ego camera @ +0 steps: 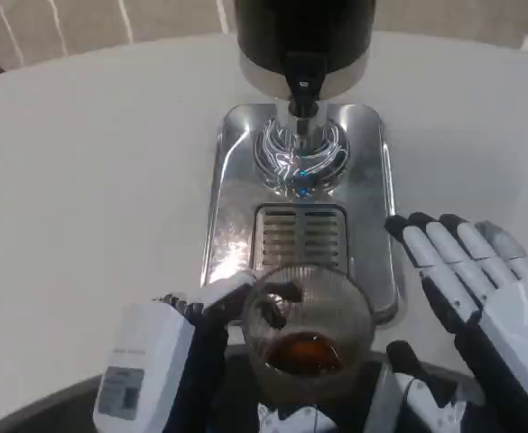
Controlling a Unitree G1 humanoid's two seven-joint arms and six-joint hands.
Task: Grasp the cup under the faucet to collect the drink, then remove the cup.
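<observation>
Head view, looking down on a white table (92, 162). At top centre stands a drink dispenser (304, 36) with a black body and a metal band at its foot; a short black faucet (303, 90) juts from its front. Below it lies a polished steel drip tray (372, 180), with a round embossed boss (300, 153) directly under the faucet and a slotted drain grille (300, 236) nearer the robot.

Left hand (169, 370): white back toward the camera, dark fingers (259, 293) wrapped around a clear ribbed glass cup (307, 329), clamped on its wall. The cup sits at the tray's near edge, in front of the grille and well clear of the faucet; whether its base touches a surface cannot be told. A shallow layer of reddish-brown drink (304, 352) lies in its bottom. A small grey label (124, 390) on the back of the left hand carries print too small to read.

Right hand (480, 289): palm turned left beside the tray's right edge, fingers extended and slightly apart, holding nothing and apart from the cup.

No brand name or legible writing can be made out on the dispenser or tray.
</observation>
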